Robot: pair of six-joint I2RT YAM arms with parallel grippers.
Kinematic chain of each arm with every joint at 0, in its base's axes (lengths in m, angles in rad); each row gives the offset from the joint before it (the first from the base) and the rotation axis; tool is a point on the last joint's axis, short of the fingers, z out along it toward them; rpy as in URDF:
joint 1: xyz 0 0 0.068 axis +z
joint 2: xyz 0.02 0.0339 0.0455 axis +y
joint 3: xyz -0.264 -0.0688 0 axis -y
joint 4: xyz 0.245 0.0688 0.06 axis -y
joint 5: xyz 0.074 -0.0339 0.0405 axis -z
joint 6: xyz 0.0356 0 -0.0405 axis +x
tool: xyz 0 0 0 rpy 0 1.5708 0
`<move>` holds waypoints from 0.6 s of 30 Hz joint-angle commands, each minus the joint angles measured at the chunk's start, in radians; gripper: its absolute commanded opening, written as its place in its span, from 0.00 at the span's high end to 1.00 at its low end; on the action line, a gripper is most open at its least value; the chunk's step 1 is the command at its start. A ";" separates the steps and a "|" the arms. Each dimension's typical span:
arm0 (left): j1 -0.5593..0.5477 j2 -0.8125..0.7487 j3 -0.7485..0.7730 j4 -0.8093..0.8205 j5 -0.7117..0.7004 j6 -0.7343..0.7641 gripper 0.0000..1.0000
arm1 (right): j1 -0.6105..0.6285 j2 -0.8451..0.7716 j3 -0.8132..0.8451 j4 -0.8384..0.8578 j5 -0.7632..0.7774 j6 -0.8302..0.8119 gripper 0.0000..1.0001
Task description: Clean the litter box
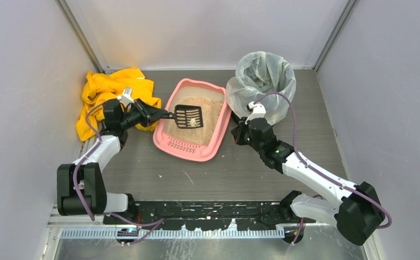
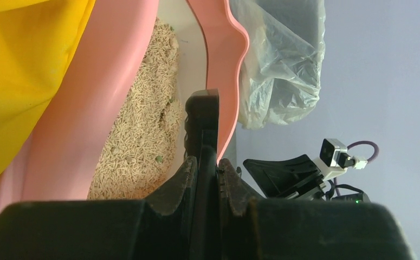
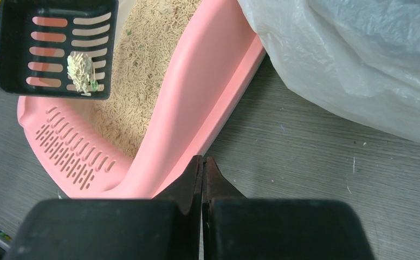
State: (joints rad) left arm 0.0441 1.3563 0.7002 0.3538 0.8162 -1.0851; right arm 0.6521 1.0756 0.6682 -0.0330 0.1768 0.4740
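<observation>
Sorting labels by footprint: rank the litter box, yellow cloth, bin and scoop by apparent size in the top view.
1. litter box and cloth, too alike to split
2. bin
3. scoop

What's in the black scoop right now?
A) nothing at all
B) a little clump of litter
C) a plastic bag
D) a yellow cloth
B: a pale clump of litter sits on the slots of the black slotted scoop, which the left gripper holds above the litter box.

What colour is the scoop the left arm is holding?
Black scoop, clearest in the right wrist view.
</observation>
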 commanded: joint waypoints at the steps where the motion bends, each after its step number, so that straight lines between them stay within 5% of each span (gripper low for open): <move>1: 0.000 -0.064 0.086 -0.083 -0.012 0.079 1.00 | -0.003 -0.041 -0.004 0.042 -0.003 0.005 0.99; 18: -0.017 0.093 0.399 -0.125 -0.025 0.030 1.00 | -0.006 -0.176 -0.015 -0.049 0.018 0.002 0.99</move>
State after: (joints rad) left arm 0.0383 1.4044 1.0210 0.2161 0.7837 -1.0206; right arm 0.6502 0.9764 0.6434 -0.0639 0.1776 0.4740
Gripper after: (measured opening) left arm 0.154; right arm 0.028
